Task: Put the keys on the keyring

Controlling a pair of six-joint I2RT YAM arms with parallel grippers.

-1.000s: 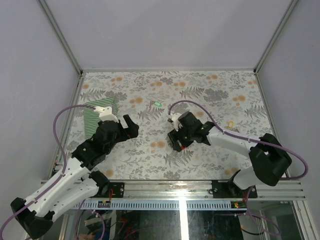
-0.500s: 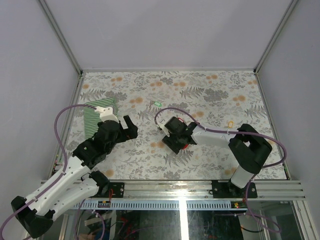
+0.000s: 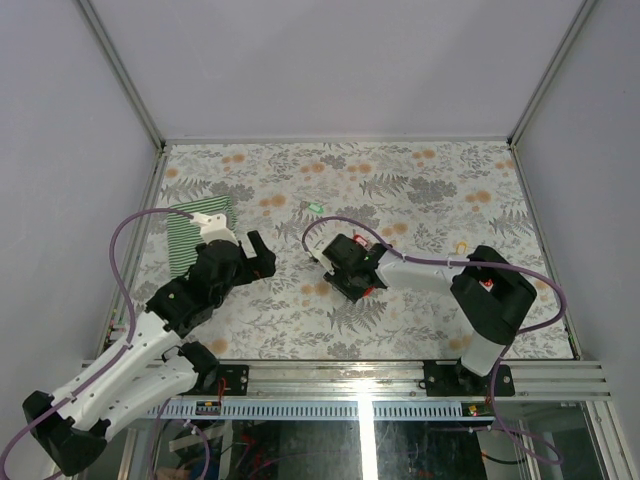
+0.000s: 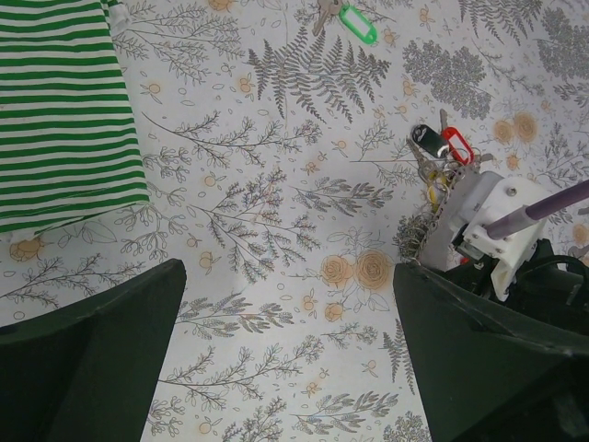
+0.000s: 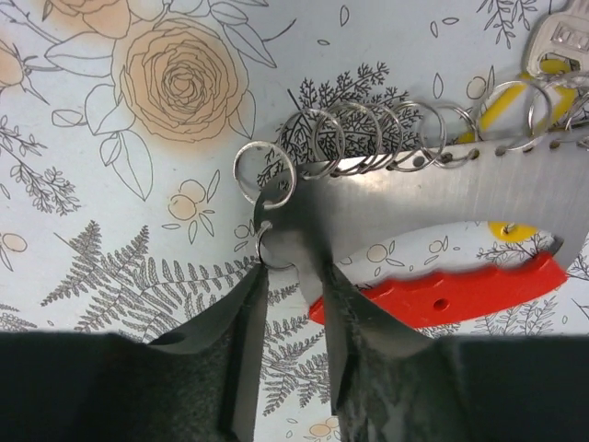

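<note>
In the right wrist view my right gripper (image 5: 294, 272) is closing on the end of the keyring (image 5: 442, 198), a grey metal strip with a red loop (image 5: 442, 290) under it and several split rings (image 5: 368, 138) along its edge. A yellow-headed key (image 5: 552, 46) hangs at its far end. From above, the right gripper (image 3: 345, 272) is low at the table's middle. A green-headed key (image 3: 316, 208) lies apart, also in the left wrist view (image 4: 354, 20). A red-headed key (image 4: 456, 145) lies by the keyring. My left gripper (image 4: 287, 272) is open and empty, left of the right one (image 3: 258, 258).
A green striped cloth (image 3: 190, 235) lies at the table's left edge, also in the left wrist view (image 4: 64, 110). A small yellow item (image 3: 461, 246) lies at the right. The right arm's purple cable (image 3: 330, 222) loops over its wrist. Grey walls enclose the flowered table (image 3: 430, 180).
My right gripper has moved a little down, and its arm has folded in toward the middle. The left arm has not moved.
</note>
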